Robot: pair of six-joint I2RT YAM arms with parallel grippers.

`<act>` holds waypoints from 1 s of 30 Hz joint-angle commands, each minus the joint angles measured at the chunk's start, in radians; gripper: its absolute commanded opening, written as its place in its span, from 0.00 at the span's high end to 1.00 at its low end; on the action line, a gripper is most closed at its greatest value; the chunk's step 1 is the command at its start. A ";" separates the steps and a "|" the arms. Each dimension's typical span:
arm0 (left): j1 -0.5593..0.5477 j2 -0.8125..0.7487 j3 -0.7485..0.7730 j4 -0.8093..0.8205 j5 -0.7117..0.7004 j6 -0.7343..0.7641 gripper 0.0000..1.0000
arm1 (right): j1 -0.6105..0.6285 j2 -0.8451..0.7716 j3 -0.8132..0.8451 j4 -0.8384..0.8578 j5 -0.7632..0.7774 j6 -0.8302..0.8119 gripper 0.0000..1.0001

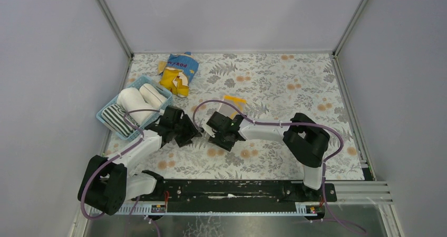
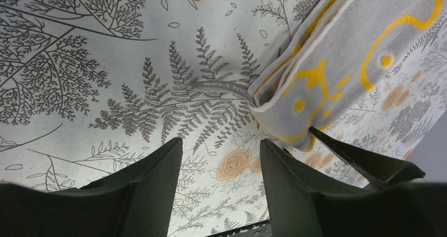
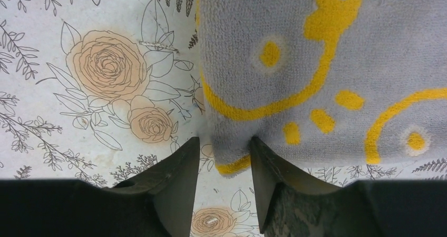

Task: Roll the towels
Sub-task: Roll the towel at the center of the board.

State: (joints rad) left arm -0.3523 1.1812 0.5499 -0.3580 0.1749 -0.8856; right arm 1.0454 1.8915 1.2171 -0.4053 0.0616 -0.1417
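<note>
A folded light grey towel with yellow marks (image 1: 232,104) lies mid-table, partly hidden under my right arm. My right gripper (image 1: 212,127) stands open at its near corner. In the right wrist view that towel corner (image 3: 232,152) sits between the fingers of the right gripper (image 3: 225,142); the right finger (image 3: 271,168) touches it and a gap remains on the left side. My left gripper (image 1: 191,134) is open over bare tablecloth, just left of the towel (image 2: 348,52), with nothing between the jaws of the left gripper (image 2: 221,142). Two cream-white rolled towels (image 1: 132,99) and a striped towel (image 1: 117,118) sit in the basket.
The light blue basket (image 1: 167,94) stands at the left edge of the table. A blue-and-yellow snack bag (image 1: 178,73) lies behind it near the back wall. Grey walls enclose the floral tablecloth (image 1: 284,89) on three sides.
</note>
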 commanded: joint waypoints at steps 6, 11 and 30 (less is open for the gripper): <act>0.002 -0.020 -0.029 0.022 0.008 -0.042 0.43 | 0.004 0.059 -0.049 -0.009 -0.059 0.061 0.74; 0.002 -0.052 -0.043 0.021 0.012 -0.071 0.40 | 0.000 0.029 -0.021 0.064 -0.227 0.125 0.85; -0.092 0.056 -0.018 0.048 -0.027 -0.180 0.42 | -0.060 0.000 -0.111 0.297 -0.395 0.330 0.90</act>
State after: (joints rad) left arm -0.4332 1.2118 0.5171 -0.3462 0.1936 -1.0283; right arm 0.9890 1.8992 1.1496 -0.1612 -0.3008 0.1421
